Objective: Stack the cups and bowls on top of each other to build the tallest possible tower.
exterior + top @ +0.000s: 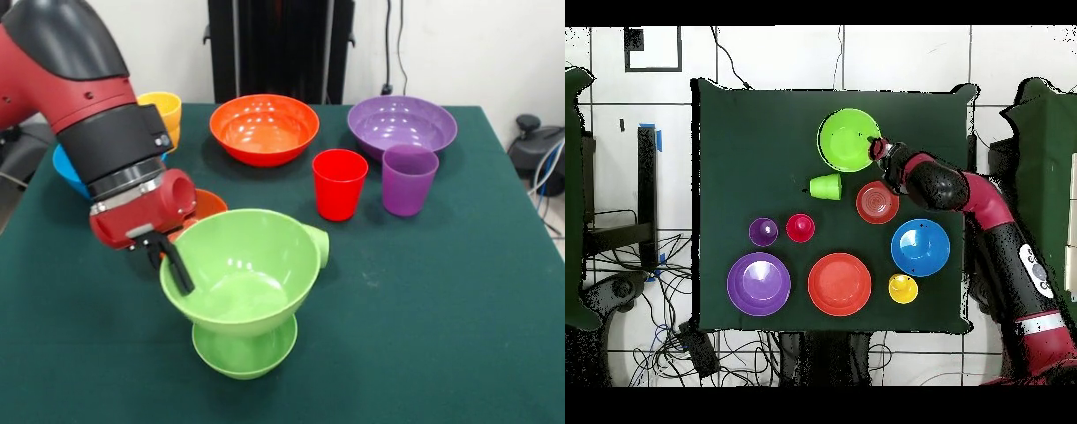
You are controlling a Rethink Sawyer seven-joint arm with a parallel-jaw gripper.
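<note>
Lowest in the frame, a small green bowl (244, 350) waits below the large green bowl (240, 266); the tool (169, 258) is clenched on its rim. Next: lower gently.

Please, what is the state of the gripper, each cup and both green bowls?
gripper: shut on large green bowl's rim
small green bowl: mouth up
large green bowl: mouth up, over small green bowl
green cup: lying on its side
red cup: upright
purple cup: upright
yellow cup: upright
</note>
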